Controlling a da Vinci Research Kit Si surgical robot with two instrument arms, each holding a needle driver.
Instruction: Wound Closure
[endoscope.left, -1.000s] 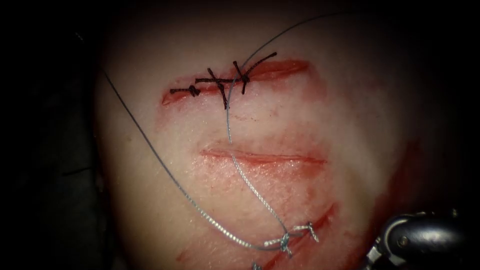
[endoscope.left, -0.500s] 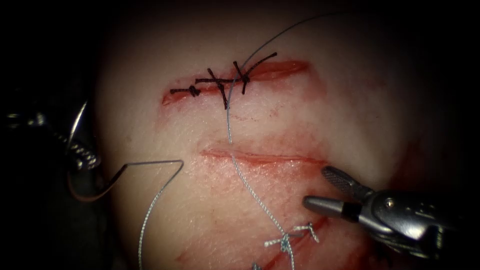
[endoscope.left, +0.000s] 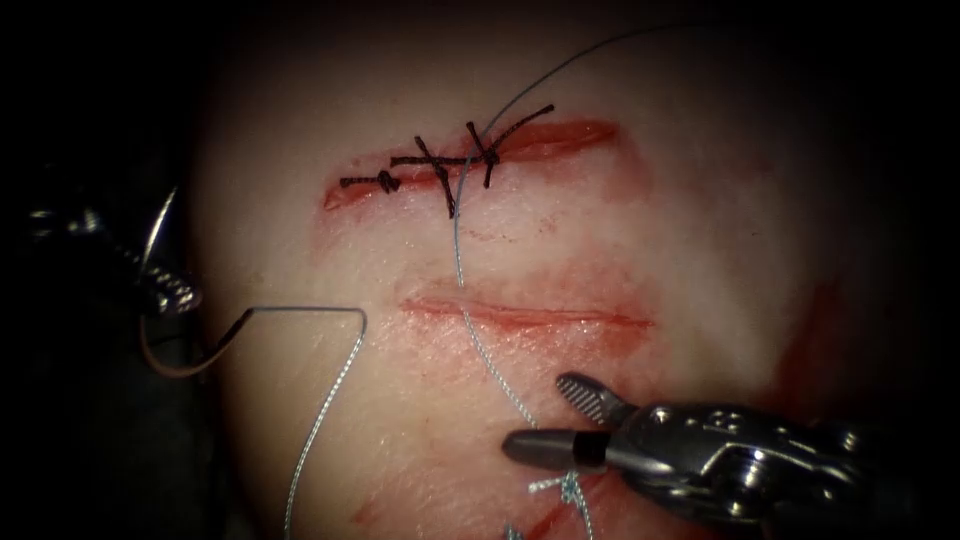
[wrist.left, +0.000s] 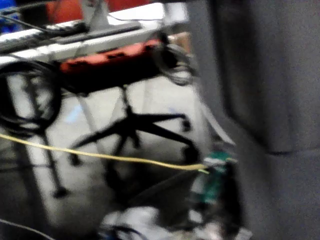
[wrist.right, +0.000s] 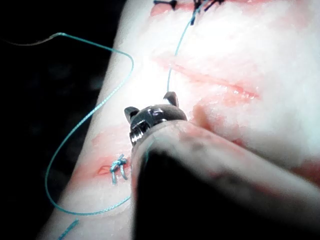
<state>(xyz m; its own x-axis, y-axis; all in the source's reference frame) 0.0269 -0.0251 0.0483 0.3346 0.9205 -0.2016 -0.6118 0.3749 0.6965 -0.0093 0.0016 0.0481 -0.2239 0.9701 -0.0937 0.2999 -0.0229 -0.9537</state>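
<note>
Item, nearest: my right tool (endoscope.left: 545, 420), jaws spread and holding nothing, lies low over the tissue (endoscope.left: 700, 230) with its tips pointing toward the endoscope view's left; in the right wrist view (wrist.right: 150, 111) the same tips stand apart. Item: the thread (endoscope.left: 480, 350) runs between those spread jaws, its line slanting from the knot (endoscope.left: 568, 488) just below them up across the open cut (endoscope.left: 525, 315) toward the dark stitches (endoscope.left: 440, 165). Item: a second run of thread bends across the tissue's left edge to the needle (endoscope.left: 165, 365). Item, farthest: my left tool (endoscope.left: 165, 290), off the tissue's left border, pinches that needle along its curve; the needle hangs clear of the tissue.
</note>
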